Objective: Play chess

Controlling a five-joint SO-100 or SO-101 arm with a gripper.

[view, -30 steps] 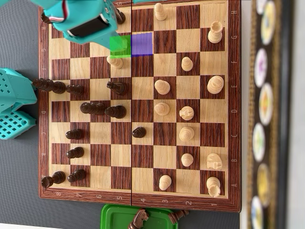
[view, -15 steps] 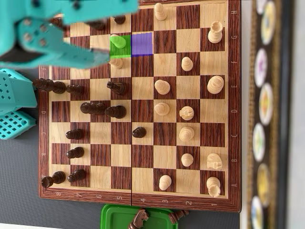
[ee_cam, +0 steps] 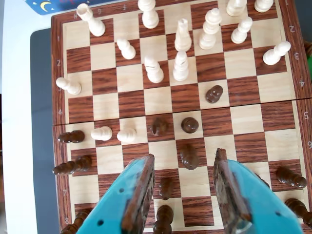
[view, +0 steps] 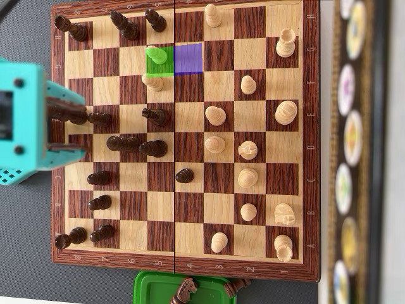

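The wooden chessboard (view: 183, 267) lies with dark pieces on its left half and light pieces on its right half in the overhead view. A light pawn (view: 157, 56) stands on a green-marked square, beside a purple-marked square (view: 188, 58). Another light pawn (view: 152, 81) stands just below it. My teal gripper (view: 79, 125) hangs open over the board's left edge, above the dark back-row pieces (view: 69, 114). In the wrist view the gripper (ee_cam: 184, 156) is open with nothing held. A dark piece (ee_cam: 189, 157) stands on the board (ee_cam: 56, 73) below the gap between its fingers (ee_cam: 139, 195).
A green tub (view: 158, 288) below the board holds a dark knight (view: 185, 291). Teal arm parts (view: 19, 168) sit off the left edge. A strip with round pictures (view: 351, 139) runs down the right side. Dark pieces (view: 136, 145) crowd the mid-left squares.
The arm has swung from the board's top left rows down to the left edge. The light pawn on the green square and the dark top-row pieces now show uncovered.
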